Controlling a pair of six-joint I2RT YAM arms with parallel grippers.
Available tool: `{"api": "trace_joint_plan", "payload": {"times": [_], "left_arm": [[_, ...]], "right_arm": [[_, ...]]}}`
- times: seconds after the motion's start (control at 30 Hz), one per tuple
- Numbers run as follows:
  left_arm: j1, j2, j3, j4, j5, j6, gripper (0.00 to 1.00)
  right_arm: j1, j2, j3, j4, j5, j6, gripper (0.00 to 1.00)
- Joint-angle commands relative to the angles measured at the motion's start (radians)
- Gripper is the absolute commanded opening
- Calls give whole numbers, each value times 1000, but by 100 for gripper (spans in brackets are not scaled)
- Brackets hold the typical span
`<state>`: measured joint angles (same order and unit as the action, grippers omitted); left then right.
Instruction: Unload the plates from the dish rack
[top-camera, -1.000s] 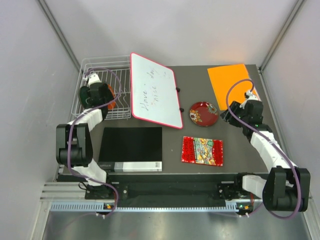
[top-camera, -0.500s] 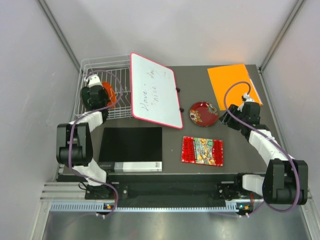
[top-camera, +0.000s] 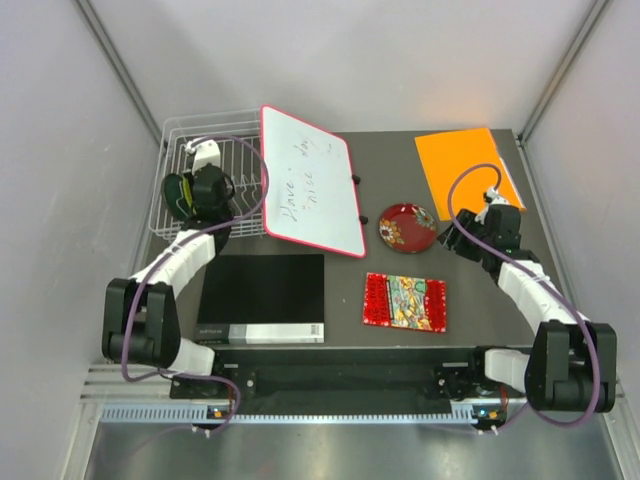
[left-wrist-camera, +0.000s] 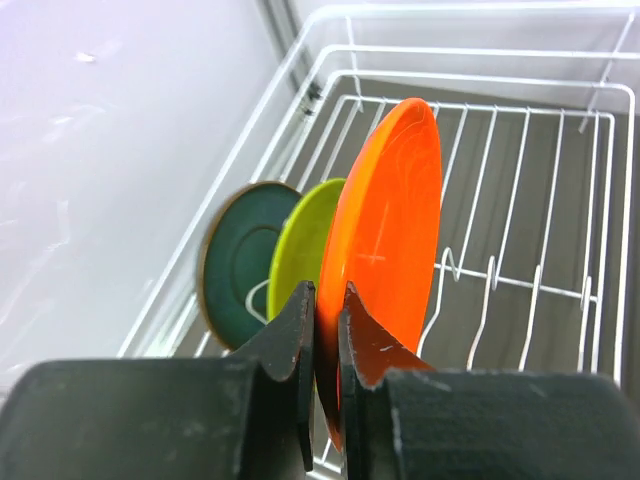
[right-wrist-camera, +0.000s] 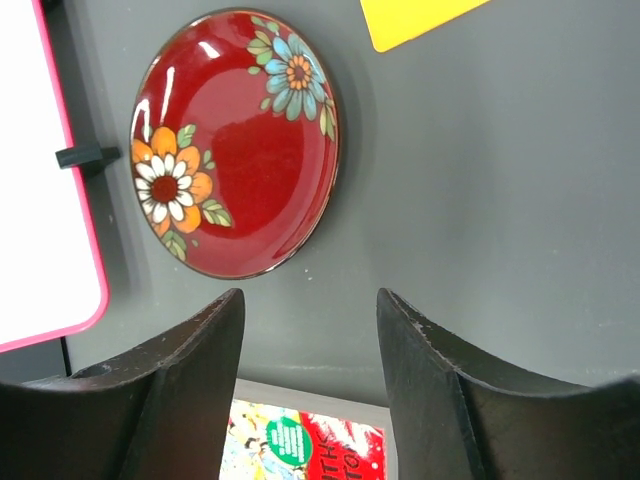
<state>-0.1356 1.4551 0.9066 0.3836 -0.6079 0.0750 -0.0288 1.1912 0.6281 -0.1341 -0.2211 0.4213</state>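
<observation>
Plates: glossy plain orange round plate (left-wrist-camera: 385, 250) is pinched at its lower rim by left gripper (left-wrist-camera: 327, 300), jaws narrow on it, upright in white wire dish rack (left-wrist-camera: 520, 120). Lime green plate (left-wrist-camera: 300, 250) and dark teal plate (left-wrist-camera: 235, 265) stand beside it. Glazed red floral plate (right-wrist-camera: 235, 140) lies flat on grey table (right-wrist-camera: 500, 200); right gripper (right-wrist-camera: 310, 300) is parked near it, jaws wide, empty. Next: a straight lift is needed, clear of the wire prongs (left-wrist-camera: 455, 265).

The left arm (top-camera: 180, 262) reaches forward, its left gripper (left-wrist-camera: 327, 300) pinched on the edge of the orange plate (left-wrist-camera: 390, 220), while the right arm (top-camera: 530, 285) bends inward, its right gripper (right-wrist-camera: 310, 297) spread wide, apparently angled downward.
</observation>
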Motion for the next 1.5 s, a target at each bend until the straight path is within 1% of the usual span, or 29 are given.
{"api": "trace_joint_plan", "payload": {"times": [0.0, 0.1, 0.13, 0.2, 0.23, 0.27, 0.3, 0.33, 0.37, 0.4, 0.43, 0.47, 0.5, 0.57, 0.6, 0.63, 0.7, 0.73, 0.8, 0.83, 0.97, 1.03, 1.13, 1.3, 1.47], "left_arm": [[-27, -105, 35, 12, -162, 33, 0], [-32, -185, 55, -75, -147, -36, 0], [-35, -205, 63, -133, -139, -73, 0], [-36, -265, 100, -199, -78, -124, 0], [-36, -285, 109, -233, -47, -177, 0], [-36, -324, 126, -273, 46, -196, 0], [-36, -341, 136, -305, 87, -222, 0], [-36, -357, 146, -328, 141, -294, 0], [-36, -383, 170, -372, 198, -326, 0], [-36, -392, 178, -380, 343, -363, 0], [-36, -401, 186, -379, 409, -436, 0], [-36, -401, 199, -411, 474, -473, 0], [-39, -401, 201, -413, 602, -551, 0], [-67, -406, 167, -356, 722, -621, 0], [-84, -404, 155, -310, 750, -667, 0], [-134, -401, 146, -298, 760, -678, 0], [-191, -378, 132, -284, 748, -682, 0], [-244, -368, 130, -278, 734, -681, 0], [-292, -331, 115, -266, 732, -695, 0], [-332, -323, 103, -224, 732, -701, 0], [-412, -269, 29, -134, 726, -736, 0], [-449, -240, 23, -121, 712, -741, 0], [-475, -207, 6, -88, 705, -751, 0], [-504, -167, -2, -39, 703, -762, 0], [-526, -124, 3, -11, 717, -771, 0]], "right_arm": [[12, -70, 7, 1, -3, -15, 56], [12, -108, 7, -13, -17, -9, 58], [12, -123, 8, -19, -18, -4, 59], [13, -140, 7, -30, -24, -3, 59], [13, -159, 5, -32, -32, 0, 61], [13, -165, 2, -32, -38, 7, 61], [13, -173, -1, -30, -47, 10, 62], [13, -186, -2, -29, -66, 17, 68], [15, -194, -4, -27, -78, 22, 68], [18, -202, -4, -18, -101, 22, 68], [21, -218, -5, -10, -113, 25, 67], [21, -228, -5, -7, -124, 28, 67], [21, -235, -4, -2, -145, 30, 68], [72, -258, -4, 14, -161, 33, 71], [81, -266, -1, 16, -161, 36, 72], [90, -280, 1, 27, -164, 45, 72], [119, -295, -2, 50, -167, 60, 72], [127, -307, -2, 63, -182, 82, 73], [145, -314, -14, 125, -211, 108, 73], [150, -321, -19, 160, -219, 132, 74], [176, -303, -36, 263, -253, 181, 76], [182, -282, -59, 350, -285, 220, 76], [213, -262, -80, 425, -284, 238, 76], [251, -209, -93, 493, -288, 263, 76], [289, -148, -108, 614, -307, 312, 76]]}}
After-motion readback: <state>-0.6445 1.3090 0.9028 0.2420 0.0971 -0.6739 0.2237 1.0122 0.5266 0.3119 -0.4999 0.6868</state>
